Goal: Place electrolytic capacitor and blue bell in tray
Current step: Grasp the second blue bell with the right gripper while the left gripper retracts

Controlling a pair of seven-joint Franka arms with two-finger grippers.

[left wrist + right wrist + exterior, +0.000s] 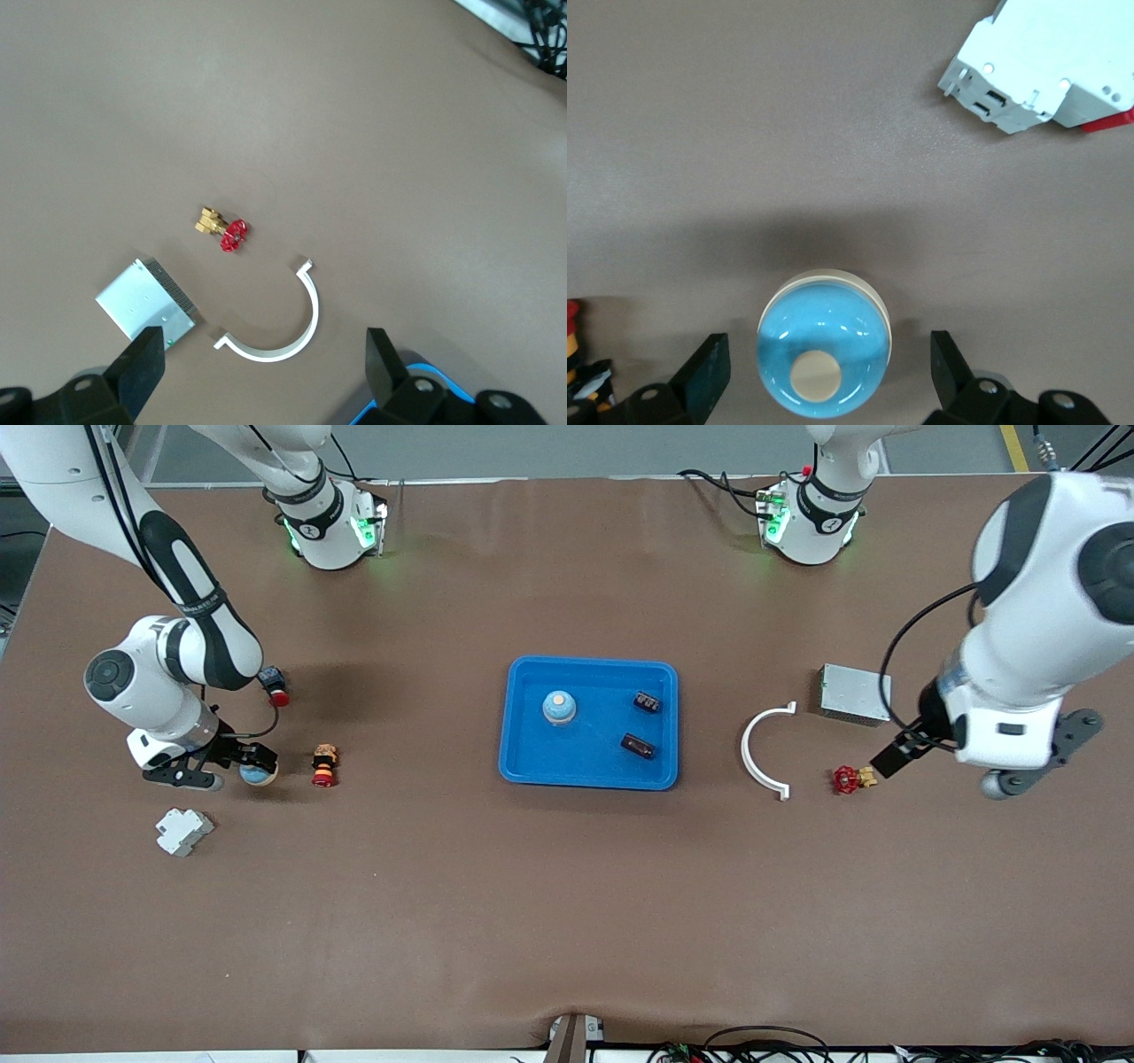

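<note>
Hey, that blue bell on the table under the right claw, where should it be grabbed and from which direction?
Probably straight down from above. The blue bell stands upright, a round dome with a button on top, so close on its round sides low down near the cream base rim. The right claw is open, one finger on each side of it.

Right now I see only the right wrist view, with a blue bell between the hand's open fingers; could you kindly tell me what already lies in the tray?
Observer: The tray lies mid-table, apart from the right hand, and holds another blue bell and two dark capacitors.
Operator: Thank you; where is the left hand?
Observer: The left hand is moving, open, high over the table near a red-handled valve and a white curved bracket.
</note>
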